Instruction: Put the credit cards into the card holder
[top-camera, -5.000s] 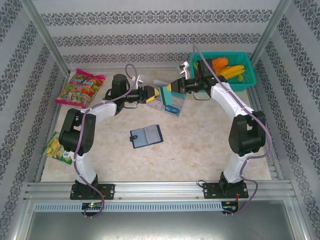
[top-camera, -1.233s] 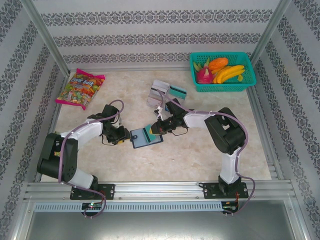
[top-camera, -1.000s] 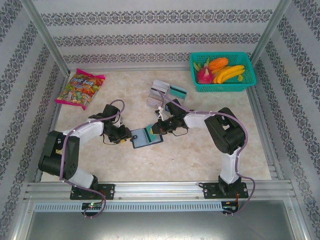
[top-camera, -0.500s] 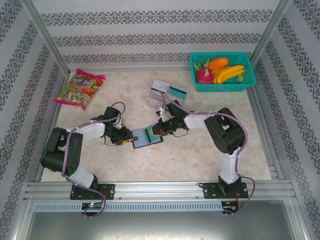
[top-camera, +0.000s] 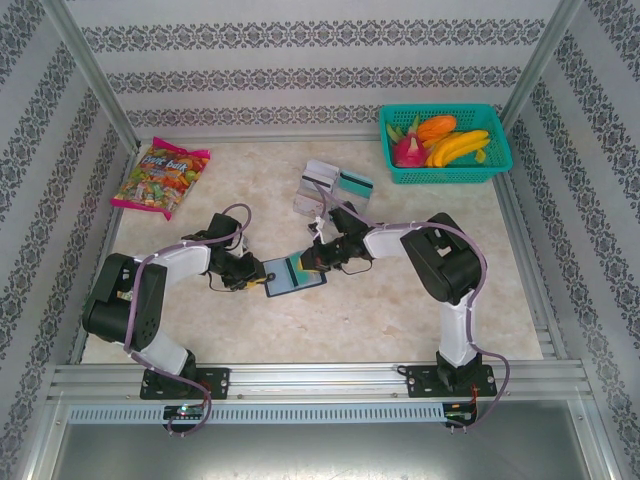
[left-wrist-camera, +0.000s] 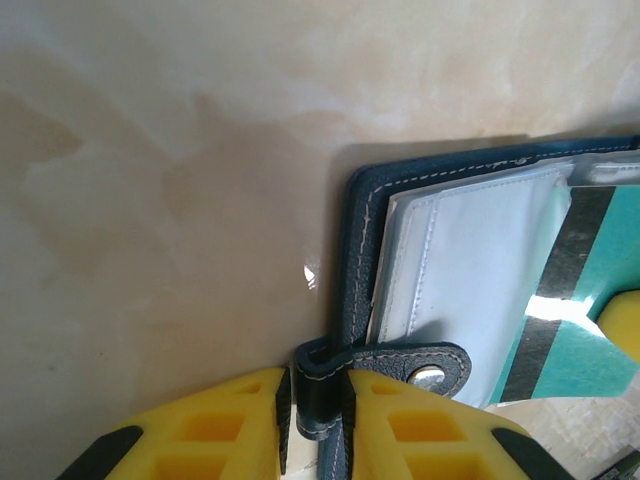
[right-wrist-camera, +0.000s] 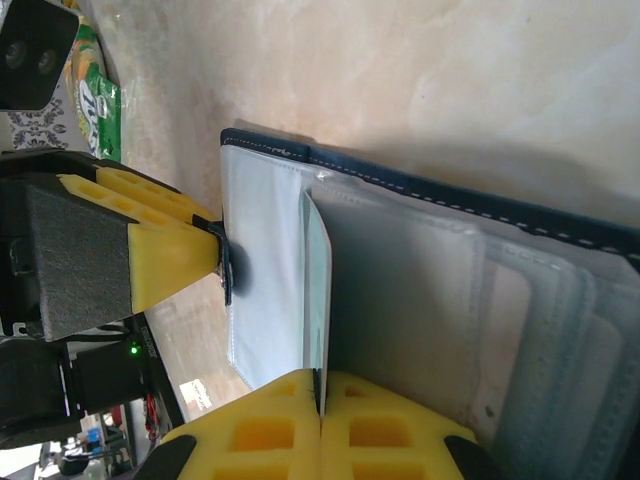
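Desk held the card holder. My left end effector squeezed its tab; my right end effector squeezed a teal card.

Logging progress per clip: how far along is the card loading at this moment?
Done: the card holder lies open; no card looks fully seated. In hand: the left hand pinches its snap tab, the right hand holds a teal card edge-on at a clear sleeve. Left: push it home, then load the loose cards farther back.
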